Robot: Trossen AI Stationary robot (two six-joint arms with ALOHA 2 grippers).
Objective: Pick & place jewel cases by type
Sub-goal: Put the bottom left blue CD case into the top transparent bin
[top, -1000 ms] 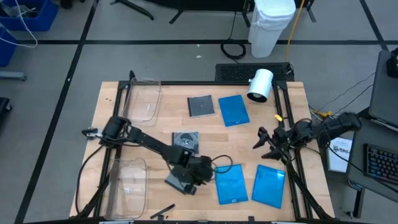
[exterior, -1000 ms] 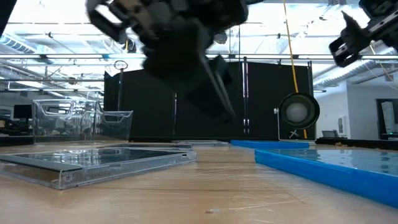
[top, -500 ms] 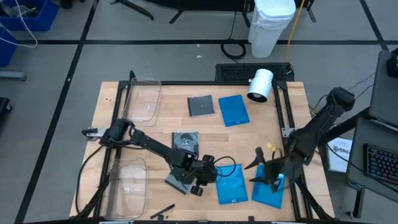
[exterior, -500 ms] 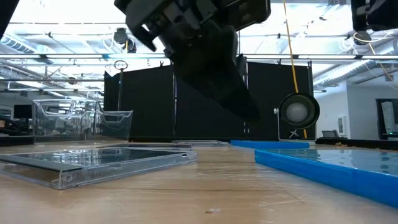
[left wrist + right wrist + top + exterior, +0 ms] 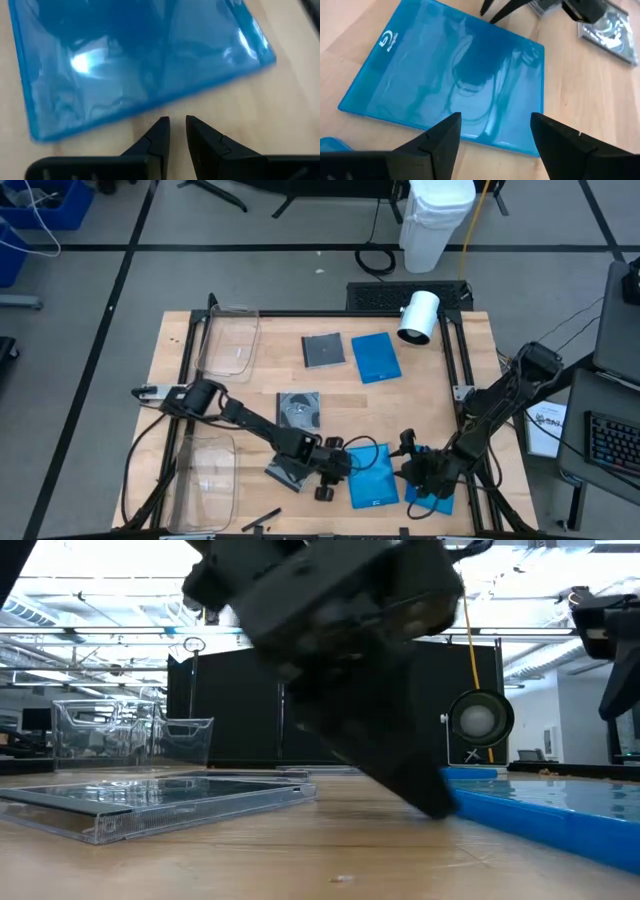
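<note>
Near counter front edge: left gripper (image 5: 328, 480) low beside blue jewel case (image 5: 371, 476), jaws nearly closed with slim gap, gripping nothing. Right gripper (image 5: 412, 468) hovers at same case's other side, jaws wide open, empty. Second blue case (image 5: 434, 498) under right arm, third (image 5: 376, 357) at rear beside grey case (image 5: 323, 351). Disc case (image 5: 299, 409) mid-counter, clear case (image 5: 287, 472) by left gripper.

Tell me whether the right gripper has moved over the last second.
Yes. The right gripper has swung from the table's right edge inward and toward the front, and now hangs open between the two front blue jewel cases.
</note>
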